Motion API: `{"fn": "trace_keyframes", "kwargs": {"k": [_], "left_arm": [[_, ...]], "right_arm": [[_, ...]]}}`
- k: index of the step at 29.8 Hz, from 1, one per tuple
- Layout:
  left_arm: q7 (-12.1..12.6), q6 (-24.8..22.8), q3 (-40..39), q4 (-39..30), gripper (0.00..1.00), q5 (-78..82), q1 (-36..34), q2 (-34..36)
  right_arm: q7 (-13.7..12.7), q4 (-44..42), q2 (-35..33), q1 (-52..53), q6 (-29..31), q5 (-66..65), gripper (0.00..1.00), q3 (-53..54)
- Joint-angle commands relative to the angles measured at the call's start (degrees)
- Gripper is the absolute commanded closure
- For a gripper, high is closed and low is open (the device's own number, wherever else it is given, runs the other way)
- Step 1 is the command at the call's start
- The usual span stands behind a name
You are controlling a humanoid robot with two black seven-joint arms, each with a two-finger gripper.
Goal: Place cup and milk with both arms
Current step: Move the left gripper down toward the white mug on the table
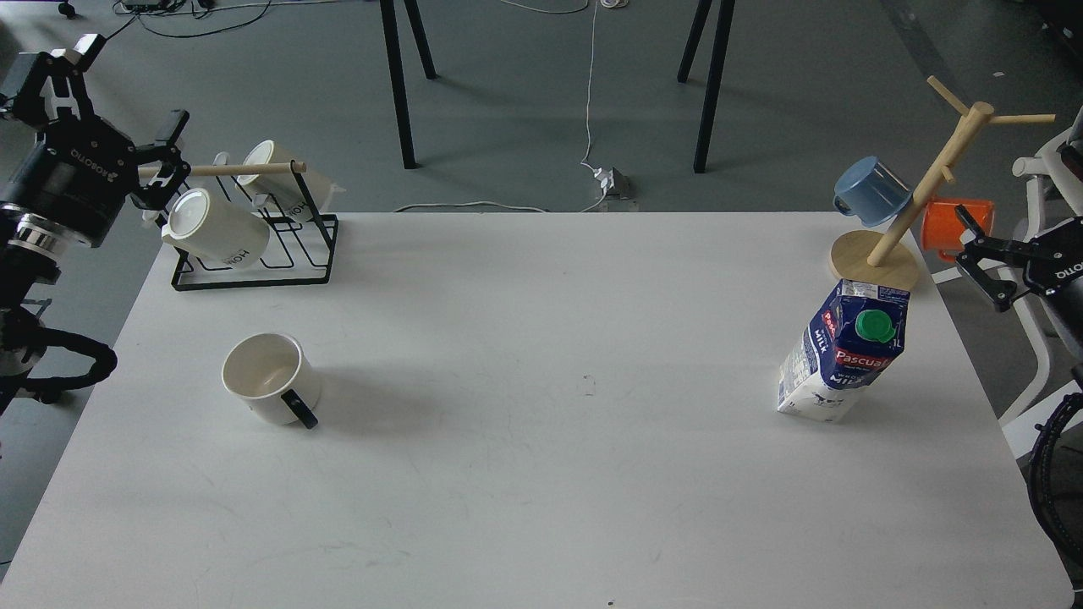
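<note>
The cup (269,377), a white mug with a black handle pointing toward me, stands upright on the left part of the white table (541,474). The milk (844,355), a blue and white Pascual carton with a green cap, stands on the right part, leaning a little. My left gripper (171,161) hovers open at the far left, well behind the cup and close to the mug rack. Off the table's right edge, behind and to the right of the milk, my right gripper (975,254) is open. Neither holds anything.
A black wire rack (254,262) with two cream mugs (211,227) and a wooden bar stands at the back left corner. A wooden mug tree (876,258) carrying a blue cup (871,190) and an orange cup (952,224) stands at the back right.
</note>
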Motion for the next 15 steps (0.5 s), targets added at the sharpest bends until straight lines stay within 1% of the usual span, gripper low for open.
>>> {"fn": "trace_keyframes", "kwargs": {"k": [1,6,10,15], "left_arm": [[0.0,0.0,-0.2,0.1,0.00,-0.2,-0.5,0.0],[0.0,0.0,-0.6,0.1,0.00,-3.9,-1.0,0.1],[0.0,0.0,-1.1,0.2,0.00,-13.1,-1.6,0.4],[0.0,0.0,-0.5,0.2,0.00,-13.7,-1.1,0.6]], "right_arm": [[0.0,0.1,0.0,-0.1,0.0,0.0,0.02,0.2],[0.0,0.1,0.1,-0.4,0.0,0.0,0.02,0.2],[0.0,0.1,0.3,-0.4,0.0,0.0,0.02,0.0],[0.1,0.1,1.1,-0.4,0.0,0.0,0.02,0.3]]}}
